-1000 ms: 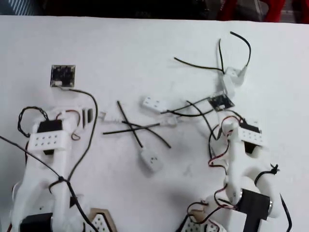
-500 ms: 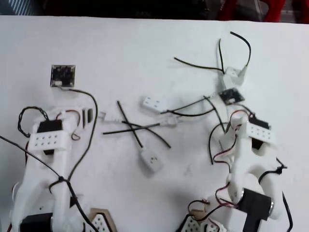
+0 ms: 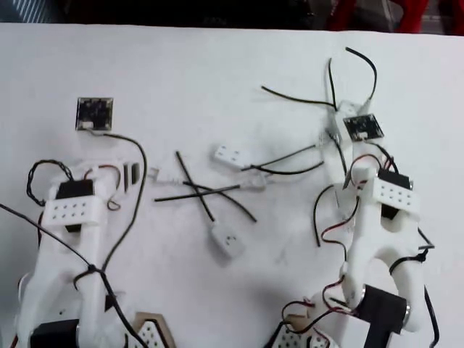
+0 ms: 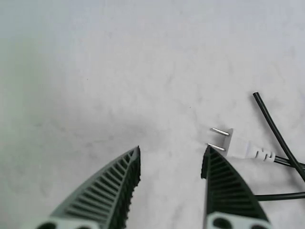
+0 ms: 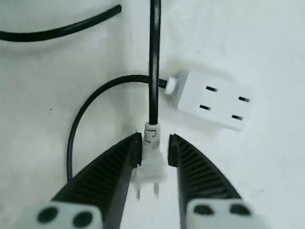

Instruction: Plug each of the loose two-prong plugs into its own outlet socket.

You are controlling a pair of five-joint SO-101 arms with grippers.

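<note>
Starting closest in, your right end effector point(image 5: 153, 140) has its jaws closed on the white plug point(image 5: 150, 164), gripping the body by its sides, with the two prongs pointing back toward the wrist and the cord point(image 5: 154, 62) running away ahead. Just beyond lies an outlet socket point(image 5: 214, 100), flat on the table point(image 5: 267, 43) with its slots facing up, near the plug but apart from it. You look to be in the carry-and-align step: the plug is held, not yet seated. Next you will likely need to turn the prongs down toward a pair of slots, line them up squarely, then press. Your left end effector point(image 4: 171, 152) hangs wide open, holding nothing, with a second plug point(image 4: 236, 145) lying unplugged just beside one fingertip; another socket point(image 3: 232, 154) lies farther out
</note>
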